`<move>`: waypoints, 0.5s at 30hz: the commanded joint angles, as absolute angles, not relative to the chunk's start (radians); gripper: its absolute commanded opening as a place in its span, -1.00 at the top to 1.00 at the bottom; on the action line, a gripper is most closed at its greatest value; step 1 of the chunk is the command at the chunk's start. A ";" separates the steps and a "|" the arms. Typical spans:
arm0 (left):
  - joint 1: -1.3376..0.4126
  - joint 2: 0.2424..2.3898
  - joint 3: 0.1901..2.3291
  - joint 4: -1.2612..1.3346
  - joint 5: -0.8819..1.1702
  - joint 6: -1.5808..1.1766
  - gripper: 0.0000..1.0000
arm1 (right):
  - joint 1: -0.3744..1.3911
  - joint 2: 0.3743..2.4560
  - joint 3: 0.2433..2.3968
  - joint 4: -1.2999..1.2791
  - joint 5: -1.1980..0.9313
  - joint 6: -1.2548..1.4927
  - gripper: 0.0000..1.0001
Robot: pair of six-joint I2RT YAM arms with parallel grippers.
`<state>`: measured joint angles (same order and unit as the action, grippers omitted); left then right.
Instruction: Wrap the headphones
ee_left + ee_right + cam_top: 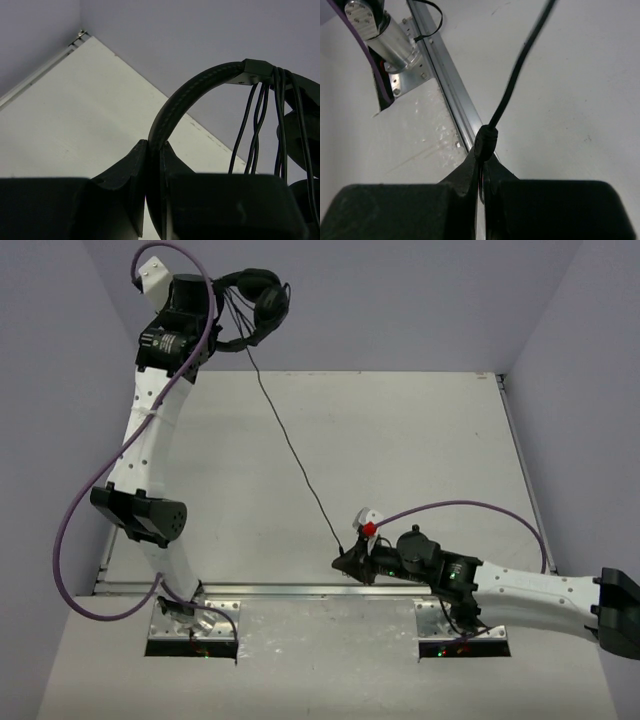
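Note:
The black headphones (258, 302) hang in the air at the far left, held by my left gripper (222, 310), which is shut on the headband (190, 95). Several loops of thin black cable (257, 125) lie wound over the band next to an earcup (300, 140). The cable (295, 455) runs taut down across the table to my right gripper (345, 562), which is shut on the cable's thicker black end piece (485, 142) near the front rail. The small red and white piece by that gripper is part of my right arm.
The metal rail (300, 590) runs along the table's front edge, with the left arm's base (390, 37) beside it. Purple arm cables (75, 530) (480, 508) loop on the left and over the right arm. Walls enclose the table at back and sides.

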<state>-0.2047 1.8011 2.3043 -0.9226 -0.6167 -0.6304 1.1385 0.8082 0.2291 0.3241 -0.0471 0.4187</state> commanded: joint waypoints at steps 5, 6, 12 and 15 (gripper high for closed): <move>-0.180 1.844 2.174 -0.683 -0.865 -0.594 0.99 | 1.386 0.831 0.468 0.057 0.150 0.355 0.97; -0.173 1.859 2.171 -0.678 -0.882 -0.578 0.99 | 1.402 0.834 0.500 0.032 0.164 0.338 0.97; -0.086 1.895 1.993 -0.559 -0.862 -0.482 0.99 | 1.448 0.842 0.823 -0.231 0.304 0.221 0.97; -0.069 1.888 1.893 -0.512 -0.844 -0.486 0.99 | 1.448 0.880 0.970 -0.299 0.341 0.154 0.97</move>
<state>-0.1108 1.9099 1.9324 -0.7097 -0.8066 -0.4843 1.4307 0.8608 0.8288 -0.1753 0.2897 0.2558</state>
